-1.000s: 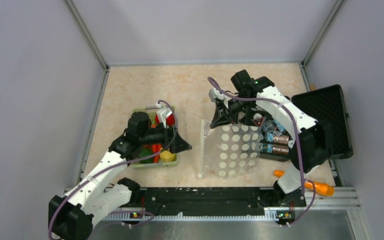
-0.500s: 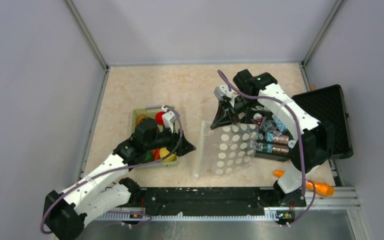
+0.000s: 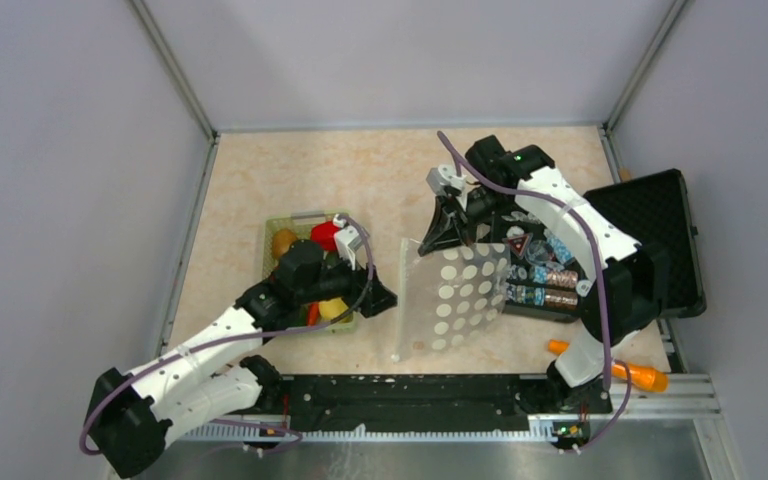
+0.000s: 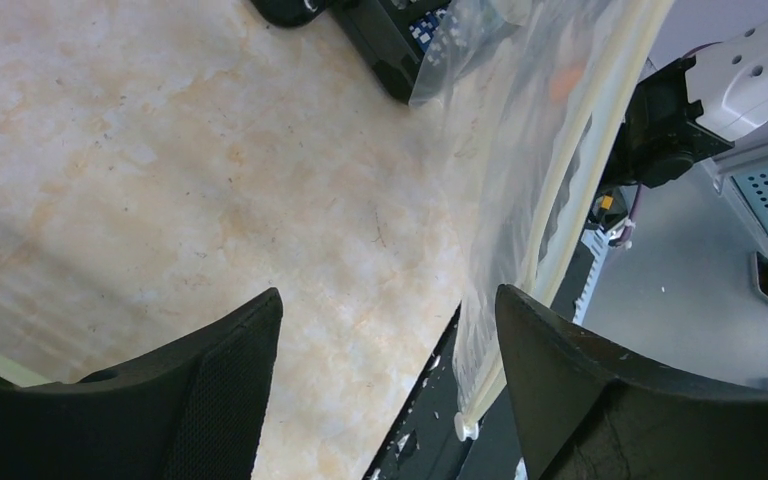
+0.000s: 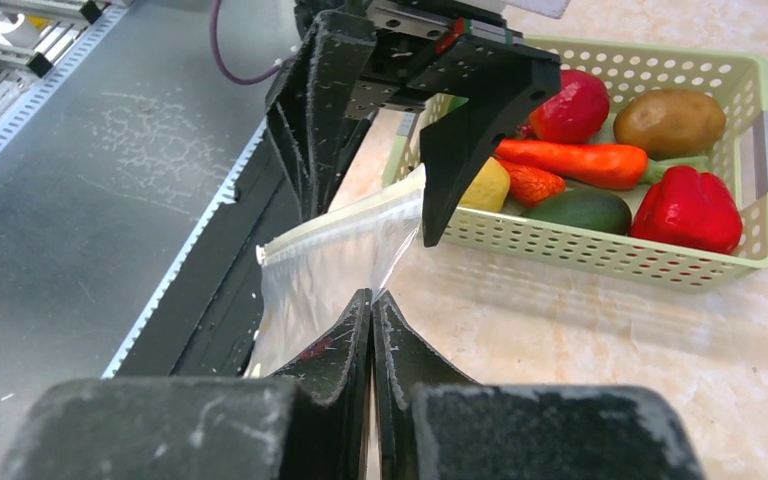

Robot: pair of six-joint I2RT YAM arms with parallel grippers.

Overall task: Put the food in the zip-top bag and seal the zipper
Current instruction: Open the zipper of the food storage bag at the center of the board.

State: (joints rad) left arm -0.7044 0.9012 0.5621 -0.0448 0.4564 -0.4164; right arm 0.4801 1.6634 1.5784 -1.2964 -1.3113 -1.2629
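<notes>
table (image 3: 360, 170) | right hand (image 5: 372, 305) pinches zip-top bag (image 3: 460, 295) | left hand (image 4: 388, 295) open near zipper (image 4: 565, 200)

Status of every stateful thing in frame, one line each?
zip-top bag: held up, no food inside
zipper: cannot tell if sealed
food: in green basket
black case: open
left gripper: open, near zipper
right gripper: shut on zip-top bag

The clear, white-dotted zip-top bag (image 3: 458, 296) is held up slantwise, empty, its whitish zipper (image 4: 572, 170) edge facing the glossy food (image 5: 585, 163) heaped in the green basket (image 5: 600, 245).
</notes>
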